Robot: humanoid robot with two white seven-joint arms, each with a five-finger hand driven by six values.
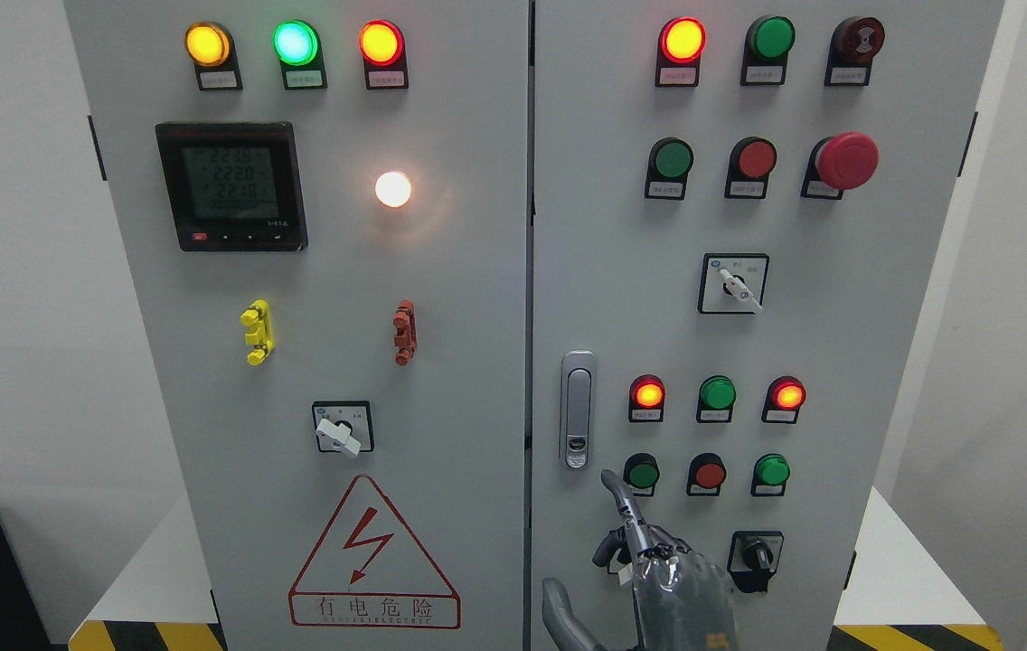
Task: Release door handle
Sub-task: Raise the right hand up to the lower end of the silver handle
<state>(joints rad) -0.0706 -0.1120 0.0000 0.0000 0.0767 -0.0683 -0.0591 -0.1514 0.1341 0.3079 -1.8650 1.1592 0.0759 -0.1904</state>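
On the left door of the grey cabinet, a black meter shows faint digits that look like 221.9, 222.0 and 221.8. Lower down, a red-edged warning triangle with a lightning bolt carries the characters 有电危险; the small line beneath is too fine to read. Labels under the lamps are illegible. The door handle is a slim silver upright lever in a recessed plate, at the right door's left edge, flush and free. Below and just right of it the right hand rises from the bottom edge, index finger extended, other fingers loosely curled, holding nothing.
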